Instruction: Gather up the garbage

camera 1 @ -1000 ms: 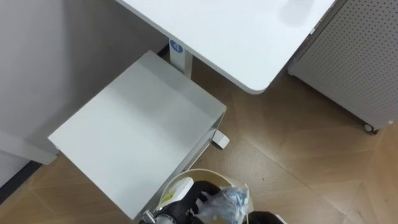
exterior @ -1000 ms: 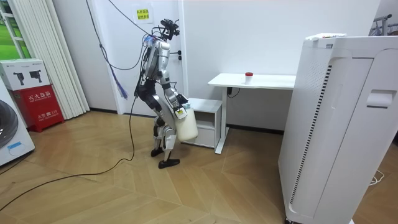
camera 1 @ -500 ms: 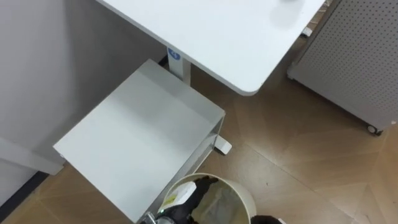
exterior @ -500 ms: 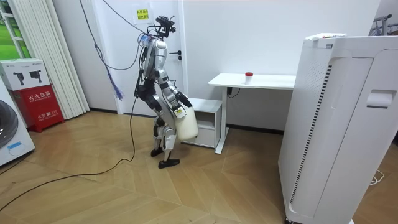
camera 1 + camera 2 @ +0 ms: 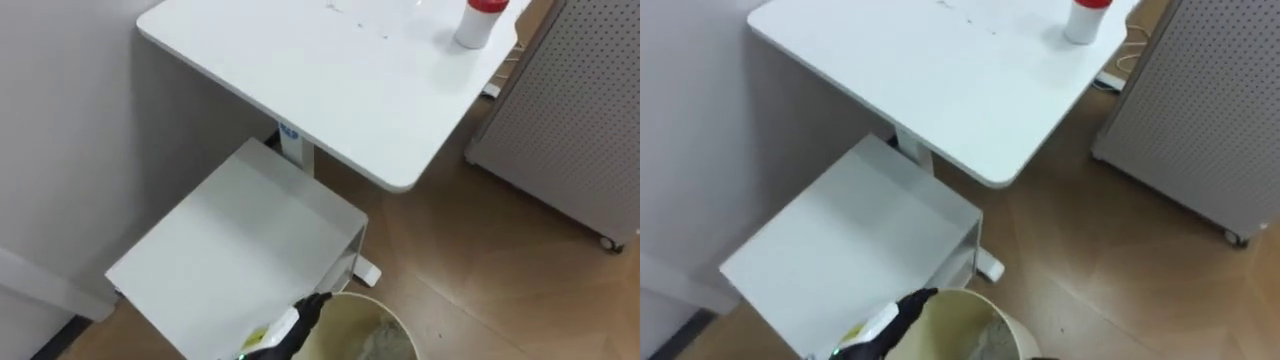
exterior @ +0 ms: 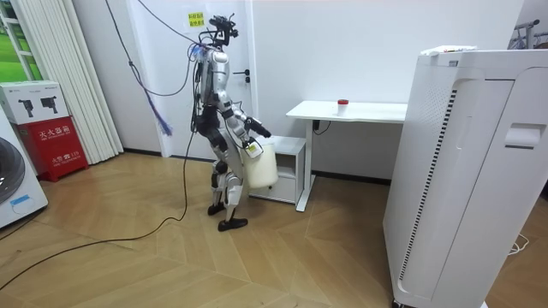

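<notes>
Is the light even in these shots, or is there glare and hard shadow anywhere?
Left eye view: the white desk is brightly lit, with no distinct glare spot; the low cabinet beside it looks greyer and dimmer. Room view: even light, with only faint shade on the wall under the desk.

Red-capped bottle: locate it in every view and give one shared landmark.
Left eye view: red-capped bottle at the top edge, right of centre.
Right eye view: top edge, right of centre.
Room view: small red speck, right of centre.
Shared landmark: the white desk it stands on.
</notes>
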